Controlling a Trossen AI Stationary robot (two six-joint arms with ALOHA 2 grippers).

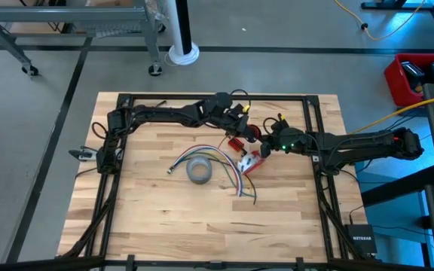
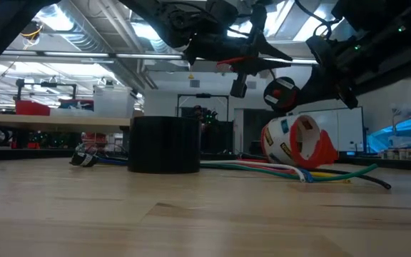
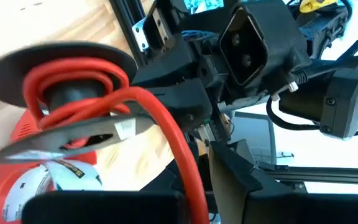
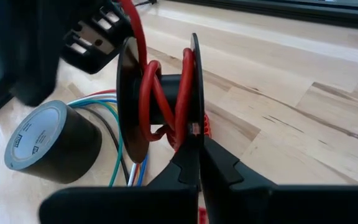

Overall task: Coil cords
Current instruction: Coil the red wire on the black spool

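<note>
Just right of centre in the overhead picture, both dark arms meet above the pale wooden counter (image 1: 164,211). The right pincer (image 4: 194,140) is closed tight on the rim of a small black spool (image 4: 166,102) and holds it in the air. A thin red wire (image 4: 148,102) is wound in a few loose turns round the spool's core. One strand of that wire runs off the spool to the left pincer (image 1: 241,120), which sits just beside the spool, toward the upper part of the overhead picture; whether its fingers are apart or closed on the wire cannot be told.

On the counter directly below the spool lies a red plastic reel with a white label (image 2: 298,143), tipped on its side. A bundle of coloured cables (image 1: 213,159) fans out beside it, reaching toward the picture's lower middle. A grey roll of tape (image 1: 199,171) stands flat to the left of the reel, touching the cables.

The lower third and left side of the counter are bare wood. A black frame (image 1: 307,128) borders the work area, close to the right arm.
</note>
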